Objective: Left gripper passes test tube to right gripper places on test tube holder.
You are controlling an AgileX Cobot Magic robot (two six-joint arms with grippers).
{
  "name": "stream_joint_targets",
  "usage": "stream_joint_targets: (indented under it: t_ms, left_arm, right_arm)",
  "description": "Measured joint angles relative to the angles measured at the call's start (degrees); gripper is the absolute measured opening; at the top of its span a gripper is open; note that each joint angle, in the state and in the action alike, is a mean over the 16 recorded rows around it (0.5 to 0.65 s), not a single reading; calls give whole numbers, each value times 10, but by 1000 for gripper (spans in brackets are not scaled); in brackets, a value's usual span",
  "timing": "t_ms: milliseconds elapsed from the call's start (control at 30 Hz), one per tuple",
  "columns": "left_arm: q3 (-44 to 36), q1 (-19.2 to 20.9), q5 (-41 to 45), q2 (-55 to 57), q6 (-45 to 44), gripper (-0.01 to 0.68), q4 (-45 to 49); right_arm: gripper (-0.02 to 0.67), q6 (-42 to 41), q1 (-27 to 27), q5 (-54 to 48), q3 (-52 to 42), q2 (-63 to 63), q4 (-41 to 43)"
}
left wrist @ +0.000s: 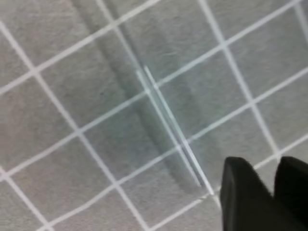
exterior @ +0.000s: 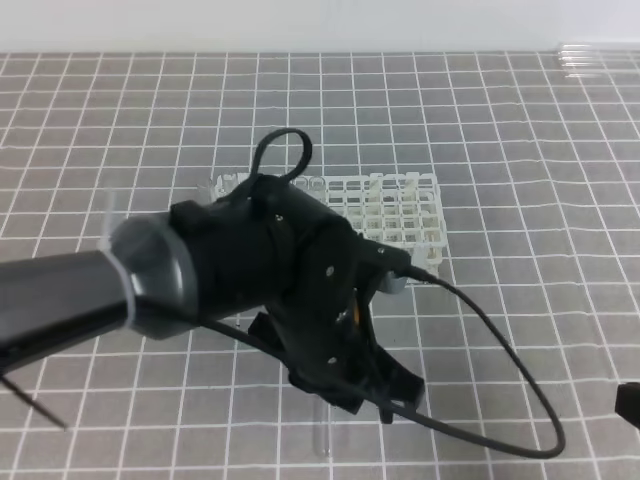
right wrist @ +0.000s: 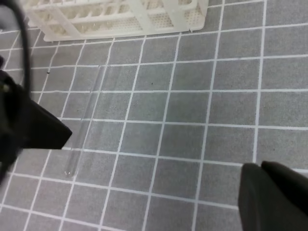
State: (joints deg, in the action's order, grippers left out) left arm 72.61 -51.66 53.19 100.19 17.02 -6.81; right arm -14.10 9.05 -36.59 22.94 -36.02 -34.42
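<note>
The test tube (left wrist: 171, 127) lies flat on the grey grid mat, clear and hard to see. In the right wrist view the test tube (right wrist: 85, 122) runs from near the rack toward the front. My left gripper (left wrist: 273, 168) hovers just beside the tube's lower end. Its black fingers stand slightly apart with nothing between them. In the high view the left gripper (exterior: 365, 392) points down over the tube (exterior: 322, 438). The white test tube holder (exterior: 390, 205) stands behind it. My right gripper (right wrist: 262, 168) is shut and empty, away from the tube at the right.
The left arm's dark grey tube (exterior: 70, 295) and a looping black cable (exterior: 510, 365) cross the front of the mat. The test tube holder (right wrist: 115, 19) sits at the top of the right wrist view. The mat's far edge meets a white wall.
</note>
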Motion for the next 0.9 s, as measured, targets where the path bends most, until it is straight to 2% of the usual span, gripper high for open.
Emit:
stream_joint_targets:
  t_ms: [233,333,567,900]
  left_arm:
    - [3,1,0,29,14,296,18]
    - [5,2,1,40,23,338,20]
    - [16,2,11,65,41,368,23]
    - [36,2,41,98,63,342,24]
  right_arm:
    - [-13,0,0,8,0,0,0]
    - [-13,0,0,12,0,0,0]
    - [-13,0,0,16,0,0,-1]
    - [-13,0,0,19,0,0,-1]
